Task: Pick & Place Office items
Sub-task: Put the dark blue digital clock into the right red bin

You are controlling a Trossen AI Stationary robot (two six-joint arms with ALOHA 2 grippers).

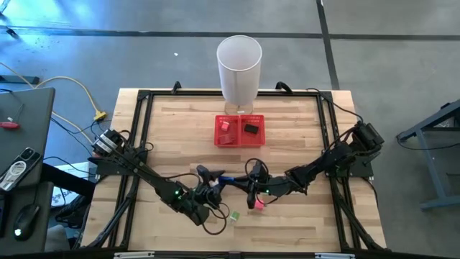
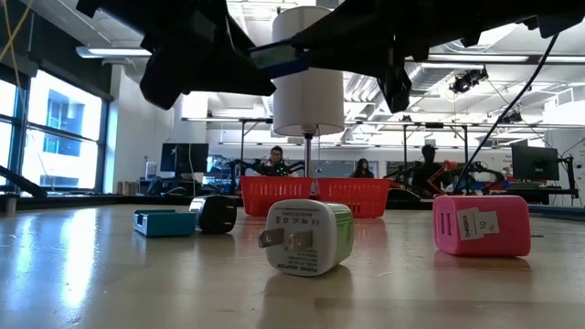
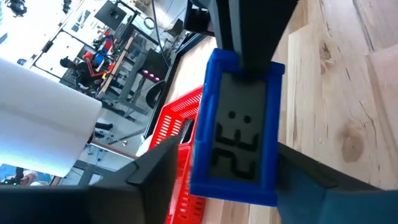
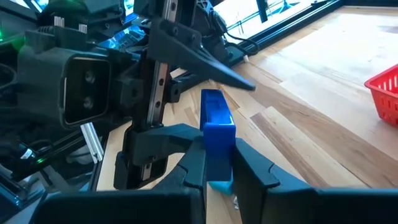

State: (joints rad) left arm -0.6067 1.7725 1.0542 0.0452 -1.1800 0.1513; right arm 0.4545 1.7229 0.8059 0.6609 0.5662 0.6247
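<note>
Looking down on the wooden table (image 1: 302,144), I take the red mesh tray (image 1: 239,142) at its middle as my landmark. The tall white lamp (image 1: 239,65) stands just behind the tray, at the table's far edge. Both arms reach in from the left and right sides and meet in front of the tray, above the boards. My right gripper (image 4: 219,163) is clenched on a blue piece (image 4: 217,124) with a dark display face, holding it in the air. My left gripper (image 3: 233,177) faces it with a finger on either side of the blue piece, jaws apart. I cannot tell whether its pads touch yet, so I judge this a hand-over midway. Inside the tray lie three pieces: a pink piece and a clear reddish piece (image 1: 225,126) in the left compartment and a dark piece (image 1: 250,129) in the right. Four more wait on the table, all on the near side of the tray: a pink block (image 2: 480,224), a green-white plug (image 2: 309,238), a dark brown plug (image 2: 218,214) and a teal piece (image 2: 164,222) touching it. By my count three are placed, one is in hand, and four are left.
</note>
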